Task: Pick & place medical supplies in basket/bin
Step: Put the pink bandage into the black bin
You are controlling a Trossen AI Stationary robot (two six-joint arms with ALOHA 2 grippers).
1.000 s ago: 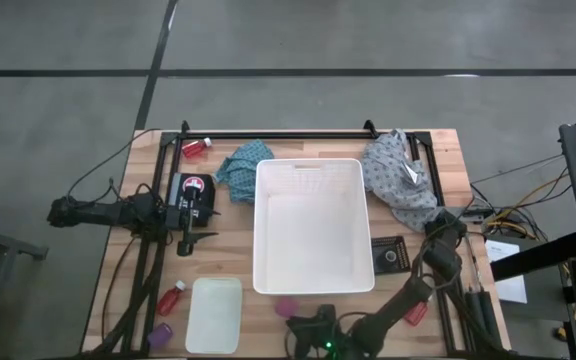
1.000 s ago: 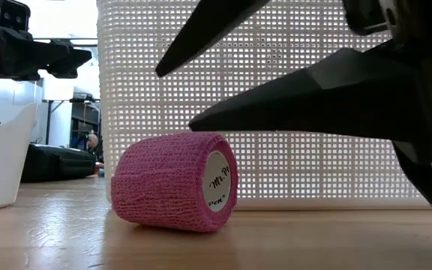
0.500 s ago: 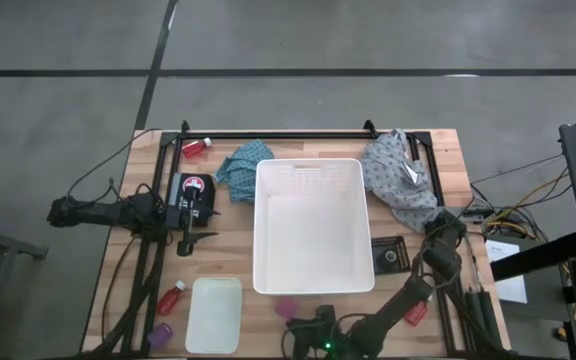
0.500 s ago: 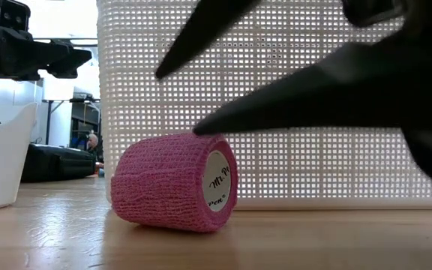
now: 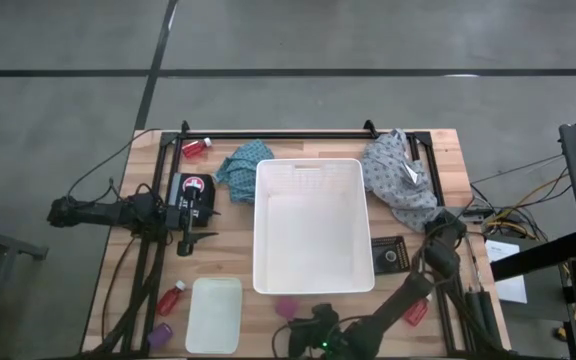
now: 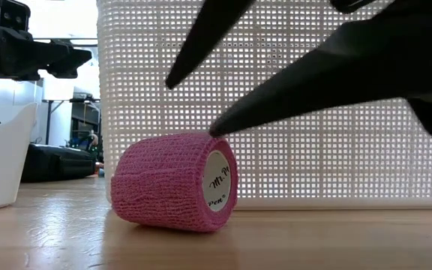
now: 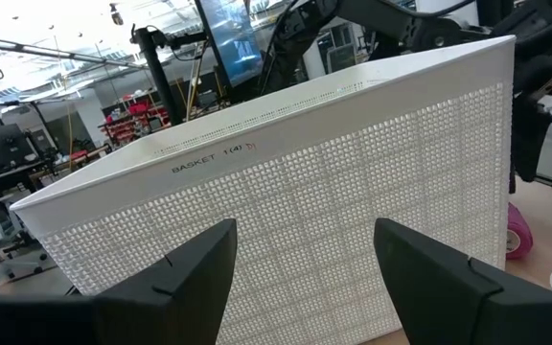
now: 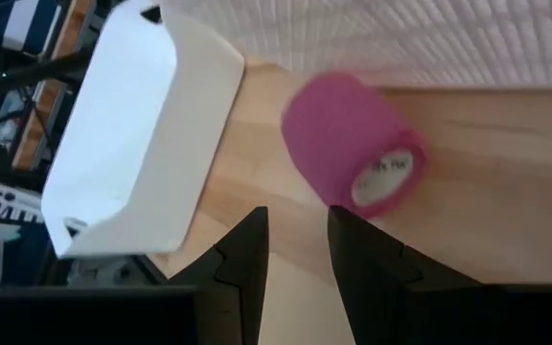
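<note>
1. Since a second ago, the right gripper (image 6: 193, 105) has shifted a little over the pink roll (image 6: 174, 181); its narrow-parted fingers hold nothing, and one tip is close to the roll's top.
2. Roll lies on the table (image 6: 66, 232) just before the white basket (image 5: 314, 225), near the small tray (image 5: 214, 315).
3. Left gripper (image 5: 196, 243) waits half open beside the basket, empty.

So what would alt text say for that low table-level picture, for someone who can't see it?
A pink roll lies on its side on the wooden table, in front of a white basket with a perforated wall. Two dark fingers of the right claw, slightly apart, reach in from above, tips just above the roll.
</note>
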